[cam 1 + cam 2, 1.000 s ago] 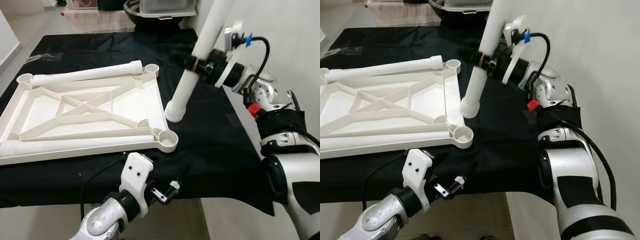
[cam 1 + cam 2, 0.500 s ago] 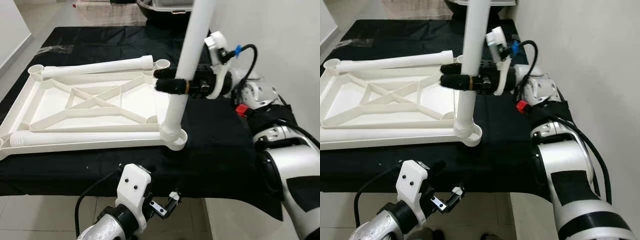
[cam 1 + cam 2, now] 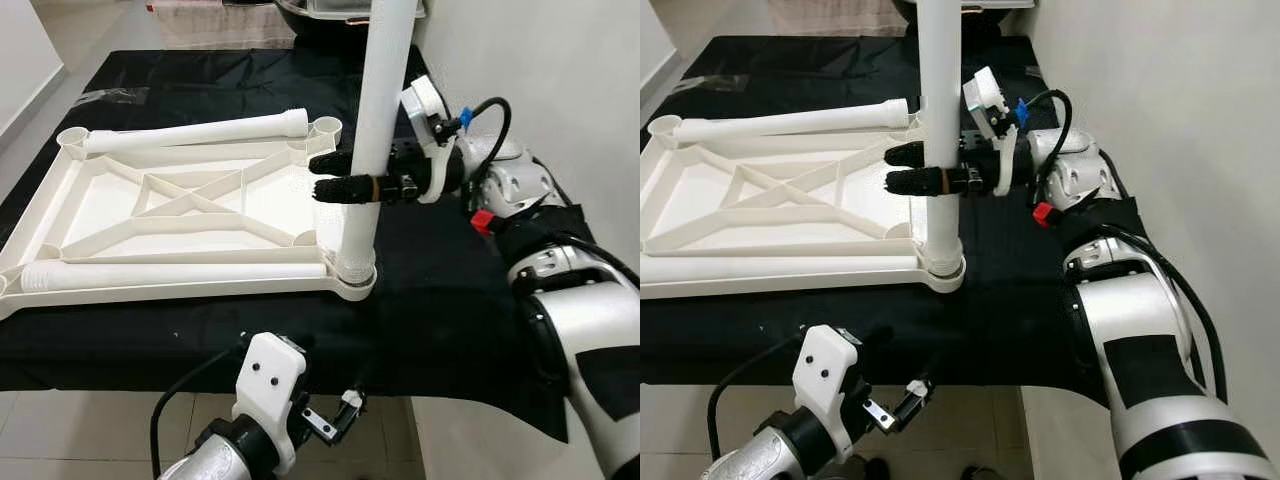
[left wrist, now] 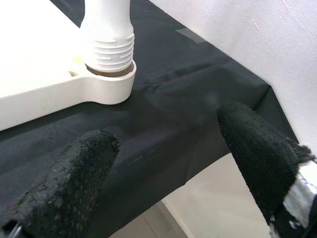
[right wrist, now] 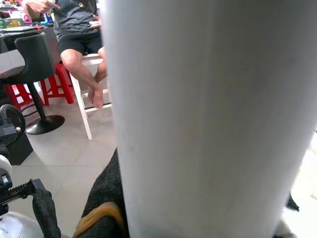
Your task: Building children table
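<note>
One counter (image 3: 200,90) with a black cloth carries everything, set against a white wall on the robot's right. White plastic tabletop frame (image 3: 170,215) lies upside down on it, X-braced ribs facing up, round sockets at the corners. Two loose white legs lie flat on the frame: far leg (image 3: 195,132) along the far rim, near leg (image 3: 165,275) along the near rim. Third leg, upright leg (image 3: 375,120), stands vertical with its threaded foot at the mouth of the near right corner socket (image 3: 352,280); the left wrist view shows the threads partly above the socket lip. Right end effector (image 3: 335,178) reaches in from the right at mid-height of the upright leg, black fingers clenched on either side of it, grasping it. Left end effector (image 3: 330,418) is at the near counter edge, fingers spread apart, released, touching nothing. Right wrist view: a person seated on a stool (image 5: 89,59) in the background.
</note>
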Available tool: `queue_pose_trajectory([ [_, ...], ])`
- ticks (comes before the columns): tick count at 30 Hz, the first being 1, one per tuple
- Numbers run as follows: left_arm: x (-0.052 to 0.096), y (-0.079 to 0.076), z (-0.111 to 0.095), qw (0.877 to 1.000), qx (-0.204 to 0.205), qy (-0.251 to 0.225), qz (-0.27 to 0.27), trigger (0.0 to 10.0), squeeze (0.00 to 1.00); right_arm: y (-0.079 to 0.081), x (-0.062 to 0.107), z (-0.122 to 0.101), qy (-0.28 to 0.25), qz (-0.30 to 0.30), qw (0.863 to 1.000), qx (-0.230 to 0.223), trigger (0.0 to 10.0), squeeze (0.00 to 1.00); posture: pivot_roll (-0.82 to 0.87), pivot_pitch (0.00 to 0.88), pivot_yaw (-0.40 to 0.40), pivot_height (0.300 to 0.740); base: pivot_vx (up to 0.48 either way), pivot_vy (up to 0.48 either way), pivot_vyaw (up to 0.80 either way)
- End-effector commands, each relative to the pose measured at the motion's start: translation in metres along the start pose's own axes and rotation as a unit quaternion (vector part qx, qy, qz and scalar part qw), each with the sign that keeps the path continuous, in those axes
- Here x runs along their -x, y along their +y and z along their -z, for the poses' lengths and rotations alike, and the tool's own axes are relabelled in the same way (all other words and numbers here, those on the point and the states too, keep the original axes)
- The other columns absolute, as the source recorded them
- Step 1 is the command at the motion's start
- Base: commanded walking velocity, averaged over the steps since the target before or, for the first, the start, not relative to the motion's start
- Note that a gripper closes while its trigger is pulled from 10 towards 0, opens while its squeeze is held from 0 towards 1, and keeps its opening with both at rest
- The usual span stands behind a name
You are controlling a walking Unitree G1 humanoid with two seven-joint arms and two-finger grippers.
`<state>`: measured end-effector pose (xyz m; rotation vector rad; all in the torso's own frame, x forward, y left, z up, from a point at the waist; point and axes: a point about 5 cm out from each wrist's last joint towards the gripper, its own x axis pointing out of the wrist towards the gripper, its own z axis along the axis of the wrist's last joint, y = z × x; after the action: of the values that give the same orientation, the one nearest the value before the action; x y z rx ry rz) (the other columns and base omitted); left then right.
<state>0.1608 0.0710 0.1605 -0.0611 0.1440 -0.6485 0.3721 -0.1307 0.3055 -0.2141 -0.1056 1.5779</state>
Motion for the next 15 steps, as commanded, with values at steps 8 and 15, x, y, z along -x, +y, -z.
queue_pose_trajectory([
  [8, 0.0, 0.001, 0.002, 1.0, -0.007, 0.01, -0.001, 10.0, 0.0, 0.008, -0.005, 0.007, 0.007, -0.041, 0.999, -0.004, 10.0, 0.0, 0.15, 0.211, -0.02, 0.74, 0.0, 0.0, 0.0],
  [15, 0.001, 0.004, 0.001, 1.0, -0.011, 0.011, -0.005, 10.0, 0.0, 0.012, -0.012, 0.012, -0.006, -0.057, 0.998, -0.015, 10.0, 0.0, 0.15, 0.219, -0.024, 0.74, 0.0, 0.0, 0.0],
])
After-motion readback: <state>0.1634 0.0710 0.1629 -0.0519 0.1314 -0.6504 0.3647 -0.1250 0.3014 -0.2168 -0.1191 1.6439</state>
